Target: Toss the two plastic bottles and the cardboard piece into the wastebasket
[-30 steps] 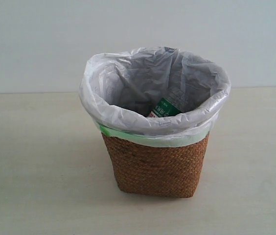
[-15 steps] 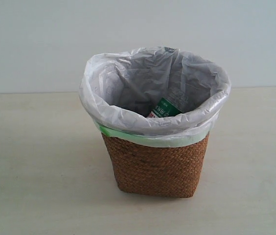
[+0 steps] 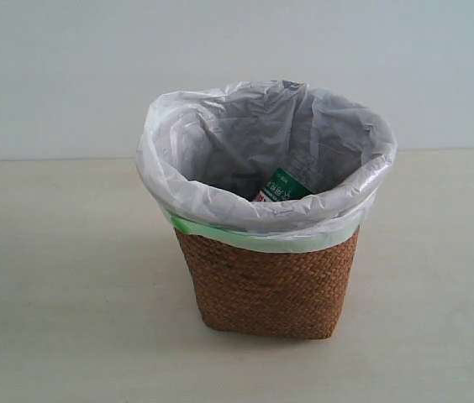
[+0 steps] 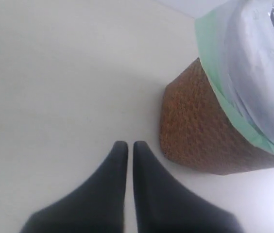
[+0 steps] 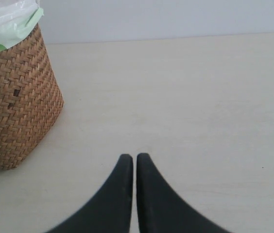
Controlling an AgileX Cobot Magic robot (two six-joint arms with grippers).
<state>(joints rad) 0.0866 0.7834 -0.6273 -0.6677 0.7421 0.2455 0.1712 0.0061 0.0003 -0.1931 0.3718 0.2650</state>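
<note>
The brown wicker wastebasket [image 3: 266, 285] stands mid-table, lined with a white bag with a green band. Inside it, a green-white bottle label [image 3: 285, 186] shows above the rim, with a bit of red beside it. The rest of the bottles and the cardboard piece are hidden or out of view. My left gripper [image 4: 127, 145] is shut and holds nothing, low over the table beside the wastebasket [image 4: 195, 126]. My right gripper [image 5: 134, 158] is shut with nothing in it too, over bare table, apart from the wastebasket [image 5: 15, 107]. Neither gripper appears in the exterior view.
A pale wooden tabletop [image 3: 60, 277] surrounds the basket, with a plain light wall [image 3: 52, 75] behind it. No other loose object shows on the table in any view.
</note>
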